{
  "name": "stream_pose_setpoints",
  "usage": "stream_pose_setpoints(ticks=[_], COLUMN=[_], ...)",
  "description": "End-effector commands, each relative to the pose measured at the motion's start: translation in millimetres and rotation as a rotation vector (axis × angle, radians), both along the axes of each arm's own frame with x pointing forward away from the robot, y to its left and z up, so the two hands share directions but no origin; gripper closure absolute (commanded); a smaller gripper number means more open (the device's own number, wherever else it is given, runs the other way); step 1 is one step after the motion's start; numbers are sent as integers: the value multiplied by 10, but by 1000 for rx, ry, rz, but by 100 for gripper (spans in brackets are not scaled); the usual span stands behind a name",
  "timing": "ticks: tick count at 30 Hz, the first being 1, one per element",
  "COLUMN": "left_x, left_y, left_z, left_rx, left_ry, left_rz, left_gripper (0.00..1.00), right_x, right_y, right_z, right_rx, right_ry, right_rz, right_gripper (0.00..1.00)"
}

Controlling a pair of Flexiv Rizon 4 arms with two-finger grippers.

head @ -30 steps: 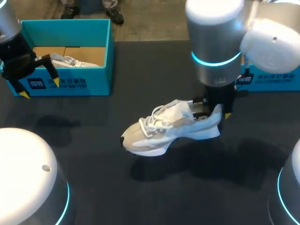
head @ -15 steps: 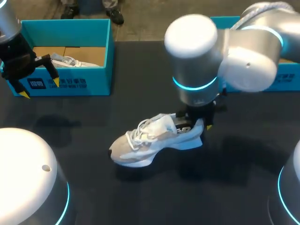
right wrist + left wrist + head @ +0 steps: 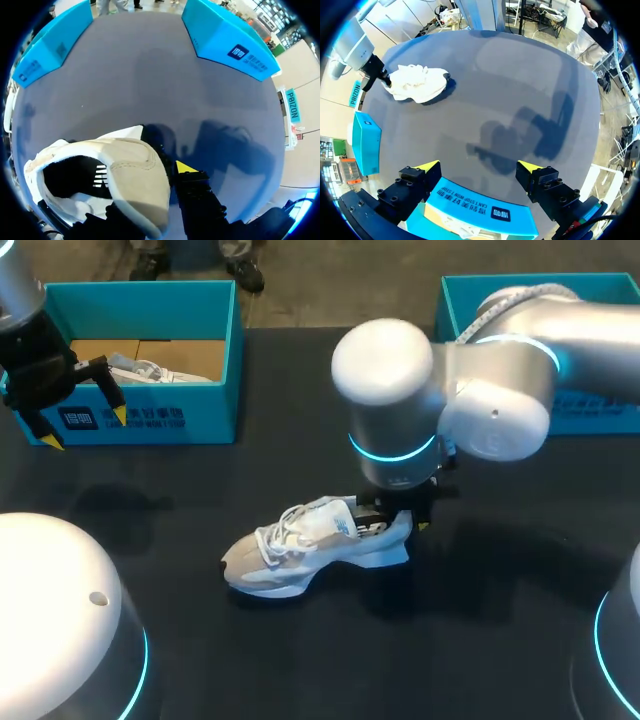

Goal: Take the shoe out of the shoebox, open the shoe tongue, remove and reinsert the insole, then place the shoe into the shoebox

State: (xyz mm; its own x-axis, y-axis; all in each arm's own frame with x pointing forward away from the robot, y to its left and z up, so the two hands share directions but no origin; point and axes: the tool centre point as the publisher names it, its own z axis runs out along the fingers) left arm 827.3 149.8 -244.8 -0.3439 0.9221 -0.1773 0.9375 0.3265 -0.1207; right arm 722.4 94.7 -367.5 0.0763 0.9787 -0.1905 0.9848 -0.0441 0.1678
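Shoe [image 3: 315, 545] out on desk [image 3: 300, 660], apart from shoebox [image 3: 150, 418], heel clamped in right fingers [image 3: 422, 526]; left fingers [image 3: 427, 166] released. Next: open tongue.

right gripper [image 3: 401, 518] mostly hidden beneath its arm [image 3: 392, 400], shoe [image 3: 300, 545] heel perhaps covered

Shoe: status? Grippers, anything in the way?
Right gripper shut on shoe heel, shoe out on table. Left gripper open at shoebox front wall. Nothing blocking the shoe.
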Motion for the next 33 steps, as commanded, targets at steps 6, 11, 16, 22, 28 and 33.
stream_pose_setpoints(ticks=[6,11,16,22,28,33], left_x=[-5,-5,-5,-5,-5,-5], left_y=[0,0,0,0,0,0], left_z=[0,0,0,0,0,0], left_rx=[2,2,2,2,2,2], left_ry=[-2,-2,-2,-2,-2,-2], left_rz=[0,0,0,0,0,0], left_gripper=[0,0,0,0,0,0], right_x=[1,5,-5,-51,-94,-113], right_y=[23,16,35,8,41,105], right_z=[-242,-287,-142,84,349,531], right_rx=[-13,-1,5,17,97,154], right_ry=[-21,-16,-21,-31,-63,-108], right_rz=[-8,-9,3,6,157,418], right_gripper=[100,100,0,0,0,0])
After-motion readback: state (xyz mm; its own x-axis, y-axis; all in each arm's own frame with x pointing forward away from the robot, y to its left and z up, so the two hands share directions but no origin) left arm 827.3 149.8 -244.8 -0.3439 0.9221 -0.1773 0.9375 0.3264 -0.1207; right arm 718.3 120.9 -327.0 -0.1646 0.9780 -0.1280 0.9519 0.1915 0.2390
